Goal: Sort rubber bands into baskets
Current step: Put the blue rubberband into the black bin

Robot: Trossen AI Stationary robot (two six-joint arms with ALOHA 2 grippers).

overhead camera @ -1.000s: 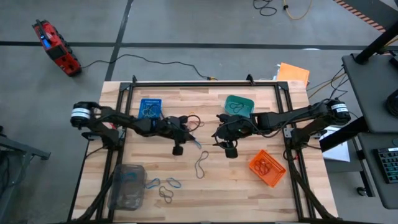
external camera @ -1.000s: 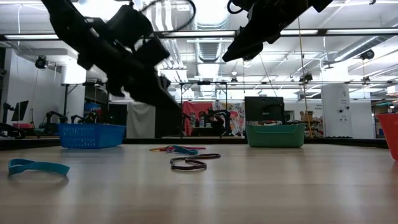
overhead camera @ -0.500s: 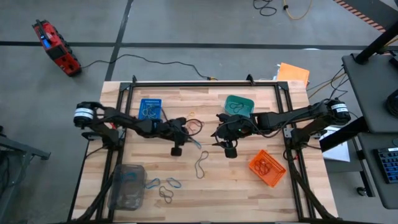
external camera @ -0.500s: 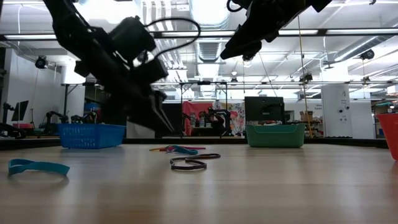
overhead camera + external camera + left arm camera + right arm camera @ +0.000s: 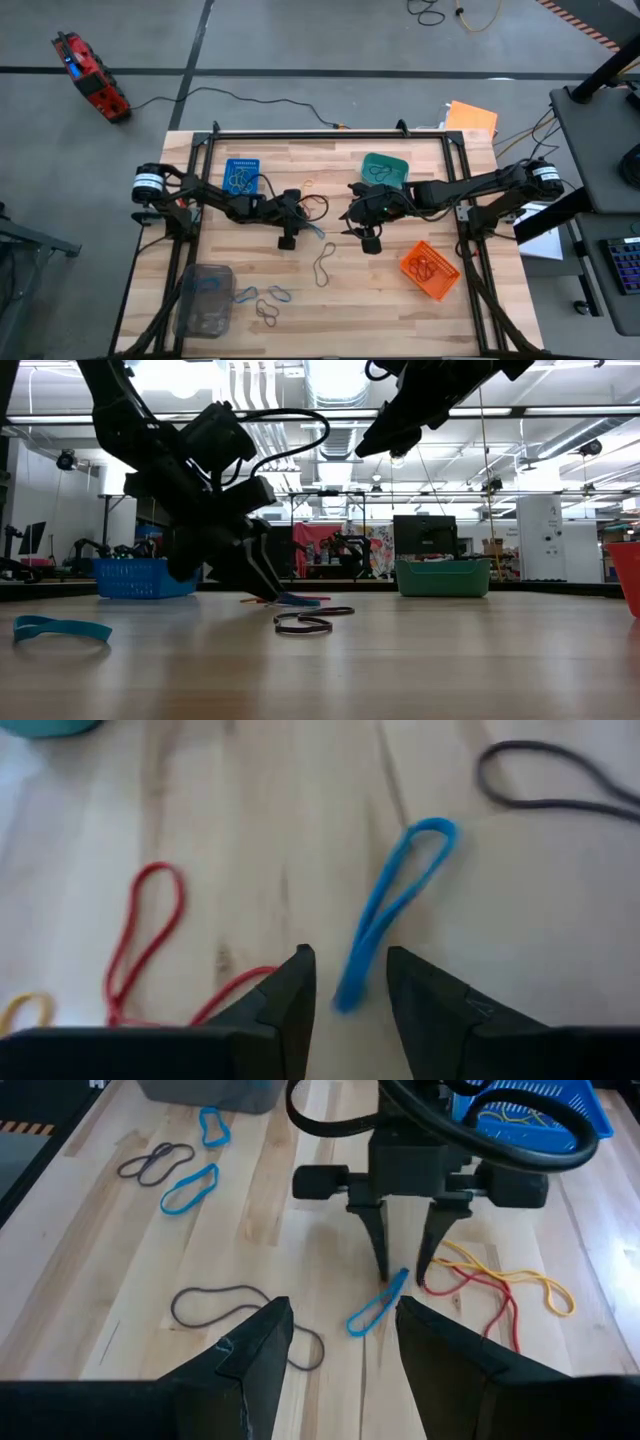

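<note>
A blue rubber band lies flat mid-table, also in the high view and the right wrist view. My left gripper is open, pointing down at the table, one finger on each side of the band's near end; I cannot tell whether it touches. Red and yellow bands lie beside it. My right gripper is open and empty, held above the table to the right of the left gripper.
Blue basket far left, teal basket far right, orange basket near right, clear-grey basket near left. A dark band lies mid-table; blue and dark bands lie near the clear basket.
My left gripper has gone down to the table and tipped its fingers downward, arriving over the blue band's end. The bands have stayed in place.
</note>
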